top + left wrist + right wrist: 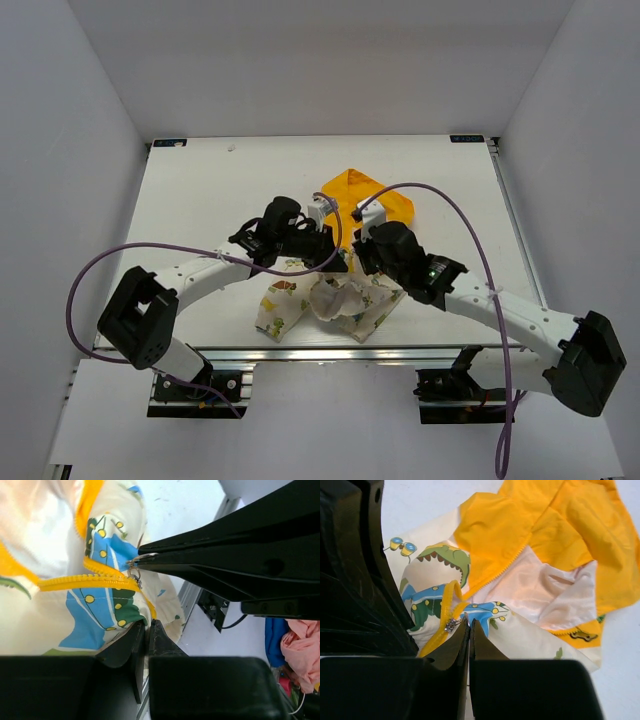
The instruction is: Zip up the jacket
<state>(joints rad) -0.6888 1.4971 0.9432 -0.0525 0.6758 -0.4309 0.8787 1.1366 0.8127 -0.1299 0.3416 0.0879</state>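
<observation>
The cream cartoon-printed hooded jacket (280,305) is laid at the near edge of the white table (200,190), hem clamped by the left gripper (148,624), small metal zipper pull (135,572) pinched by the right gripper (469,622); grip may be lost if fabric bunches

jacket (340,300) middle hidden, cropped — wrist views

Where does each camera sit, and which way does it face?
Top: above and behind, looking down at the table; left arm and right arm flank the jacket.
Left wrist: facing the zipper; left gripper shut on the jacket, right gripper pinching the pull.
Right wrist: facing the hood; its shut fingers below.
Both wrist views share the pull.
</observation>
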